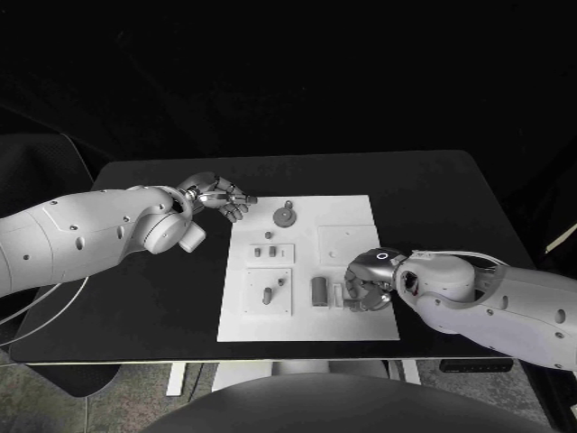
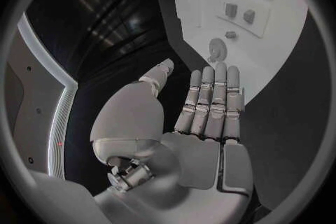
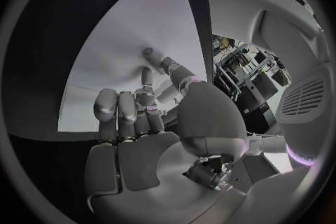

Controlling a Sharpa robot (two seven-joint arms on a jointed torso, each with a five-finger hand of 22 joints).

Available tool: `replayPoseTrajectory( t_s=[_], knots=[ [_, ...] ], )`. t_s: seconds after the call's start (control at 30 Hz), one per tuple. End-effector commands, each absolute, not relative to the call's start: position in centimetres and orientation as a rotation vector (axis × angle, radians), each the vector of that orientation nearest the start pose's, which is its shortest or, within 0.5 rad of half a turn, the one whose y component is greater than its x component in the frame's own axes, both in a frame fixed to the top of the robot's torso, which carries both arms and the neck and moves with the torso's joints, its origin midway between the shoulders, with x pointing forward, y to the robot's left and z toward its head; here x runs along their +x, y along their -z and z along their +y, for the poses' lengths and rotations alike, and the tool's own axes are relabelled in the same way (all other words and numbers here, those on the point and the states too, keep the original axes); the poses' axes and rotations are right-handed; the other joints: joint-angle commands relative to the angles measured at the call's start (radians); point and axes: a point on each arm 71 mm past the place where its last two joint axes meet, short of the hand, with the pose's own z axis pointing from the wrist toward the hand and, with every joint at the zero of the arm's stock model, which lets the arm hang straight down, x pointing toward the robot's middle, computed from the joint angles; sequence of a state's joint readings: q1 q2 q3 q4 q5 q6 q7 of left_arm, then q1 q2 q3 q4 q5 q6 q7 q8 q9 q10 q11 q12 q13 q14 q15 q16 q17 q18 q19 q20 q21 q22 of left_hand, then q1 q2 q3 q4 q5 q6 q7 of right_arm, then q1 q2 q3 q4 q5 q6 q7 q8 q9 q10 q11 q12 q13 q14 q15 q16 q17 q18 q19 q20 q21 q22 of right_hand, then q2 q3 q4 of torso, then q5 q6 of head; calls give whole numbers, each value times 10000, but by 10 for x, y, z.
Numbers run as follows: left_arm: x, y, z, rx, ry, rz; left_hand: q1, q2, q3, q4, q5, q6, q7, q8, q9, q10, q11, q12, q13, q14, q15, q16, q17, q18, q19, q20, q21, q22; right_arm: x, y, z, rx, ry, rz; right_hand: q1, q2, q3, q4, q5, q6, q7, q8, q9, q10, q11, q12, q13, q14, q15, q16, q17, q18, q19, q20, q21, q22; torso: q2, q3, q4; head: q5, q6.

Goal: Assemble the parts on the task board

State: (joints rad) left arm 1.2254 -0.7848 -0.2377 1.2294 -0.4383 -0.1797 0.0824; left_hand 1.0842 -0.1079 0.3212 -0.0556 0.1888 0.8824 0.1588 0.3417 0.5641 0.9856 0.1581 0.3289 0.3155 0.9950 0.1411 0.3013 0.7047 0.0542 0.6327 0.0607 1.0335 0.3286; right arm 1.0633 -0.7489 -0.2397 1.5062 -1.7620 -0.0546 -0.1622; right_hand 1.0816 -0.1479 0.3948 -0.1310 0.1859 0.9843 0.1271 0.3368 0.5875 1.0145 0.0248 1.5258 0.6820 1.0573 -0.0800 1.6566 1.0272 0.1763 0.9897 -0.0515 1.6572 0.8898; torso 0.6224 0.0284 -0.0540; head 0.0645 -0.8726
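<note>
The task board (image 1: pixel 308 268) is a white plate lying flat in the middle of the black table (image 1: pixel 132 298), with its long axis running from the near edge to the far edge. Small grey parts sit on it. A round part with a short tab (image 1: pixel 285 216) lies near the far edge, the tab pointing away from the robot. Below it, in the left half, are a raised panel carrying two small blocks (image 1: pixel 270 253) and a second raised panel with an elongated piece (image 1: pixel 268 290) whose length runs near to far. A cylinder-like part (image 1: pixel 318 290) lies near the board's near right side, also with its long axis near to far.

The left hand (image 1: pixel 218 196) hovers just off the board's far left corner, over the bare table. In the left wrist view, its fingers (image 2: pixel 213 102) are straight and side by side, with the thumb set apart, and nothing in the palm: it is released and touches no part.

The right hand (image 1: pixel 370 281) is over the board's near right area, just right of the cylinder-like part. In the right wrist view, its fingers (image 3: pixel 122 112) are curled down toward the board's white surface, with the thumb reaching forward. The hand hovers above the board; whether it grasps a part cannot be told.
</note>
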Motion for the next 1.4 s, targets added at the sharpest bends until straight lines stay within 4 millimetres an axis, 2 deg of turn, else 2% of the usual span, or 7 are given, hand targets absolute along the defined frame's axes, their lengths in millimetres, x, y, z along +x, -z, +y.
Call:
replayPoseTrajectory(
  t_s=[0.03,0.4,0.6,0.8,0.93,1.13,1.4],
  knots=[
    [508,265,267,-8103,9678,19420,-45,10,-39,-14,-25,77,-6,-26,-6,-7,-29,-9,9,-76,11,-40,-10,182,-68,-4,-34,16,406,332,-164,-7158,-4219,20718,-7,94,-31,13,50,-147,220,60,-22,-18,-23,1,-1,-49,-3,753,-10,855,-55,-13,951,-18,5,10,-7,5,0],
    [508,265,267,-8105,9662,19438,-51,10,-43,-11,-25,79,-5,-25,-6,-2,-28,-7,11,-76,12,-39,-11,181,-68,-3,-34,17,405,335,-163,-7420,-4072,20864,87,210,-15,47,57,114,171,203,41,63,-31,43,7,-11,-3,784,-7,855,-10,1,972,-24,4,15,-10,3,0],
    [508,265,267,-8105,9654,19432,-54,11,-44,-9,-25,81,-5,-25,-5,1,-28,-6,12,-75,12,-38,-12,180,-68,-3,-34,18,404,336,-164,-7589,-3999,20946,230,765,158,159,182,1170,-22,725,262,432,-123,63,-45,231,-14,863,-23,855,174,47,1048,-45,3,6,-2,-4,0],
    [508,265,267,-8093,9654,19444,-56,14,-45,-7,-25,83,-5,-24,-5,4,-29,-5,13,-75,12,-38,-12,179,-67,-2,-33,18,404,336,-164,-7642,-3964,20998,66,1356,292,263,297,1556,-113,900,301,696,-180,2,-113,429,-31,871,-53,855,289,80,1090,-56,1,4,-2,-11,0],
    [508,265,267,-8088,9650,19449,-57,15,-45,-6,-25,84,-5,-24,-5,5,-29,-4,14,-75,12,-37,-12,179,-67,-2,-33,19,405,336,-164,-7573,-3904,20954,60,1618,373,226,356,1634,-137,927,297,795,-207,-26,-138,508,-44,873,-61,855,327,83,1111,-55,-2,2,-5,-10,0],
    [508,265,267,-8081,9628,19465,-58,17,-46,-5,-25,85,-5,-24,-5,7,-29,-3,14,-74,12,-37,-13,179,-67,-2,-33,19,406,335,-167,-6697,-3955,21167,71,1704,407,200,398,1646,-142,928,292,823,-216,-39,-148,532,-49,871,-63,855,337,83,1117,-55,0,5,-4,-17,0],
    [508,265,267,-8073,9593,19485,-61,19,-47,-4,-25,87,-5,-23,-5,10,-29,-2,15,-74,12,-36,-13,178,-67,-2,-33,20,405,336,-178,-4072,-4675,22592,91,1807,476,111,624,1581,-125,873,255,856,-233,-89,-178,564,-57,854,-71,855,344,81,1121,-55,-3,8,-13,-33,0]
  ],
)
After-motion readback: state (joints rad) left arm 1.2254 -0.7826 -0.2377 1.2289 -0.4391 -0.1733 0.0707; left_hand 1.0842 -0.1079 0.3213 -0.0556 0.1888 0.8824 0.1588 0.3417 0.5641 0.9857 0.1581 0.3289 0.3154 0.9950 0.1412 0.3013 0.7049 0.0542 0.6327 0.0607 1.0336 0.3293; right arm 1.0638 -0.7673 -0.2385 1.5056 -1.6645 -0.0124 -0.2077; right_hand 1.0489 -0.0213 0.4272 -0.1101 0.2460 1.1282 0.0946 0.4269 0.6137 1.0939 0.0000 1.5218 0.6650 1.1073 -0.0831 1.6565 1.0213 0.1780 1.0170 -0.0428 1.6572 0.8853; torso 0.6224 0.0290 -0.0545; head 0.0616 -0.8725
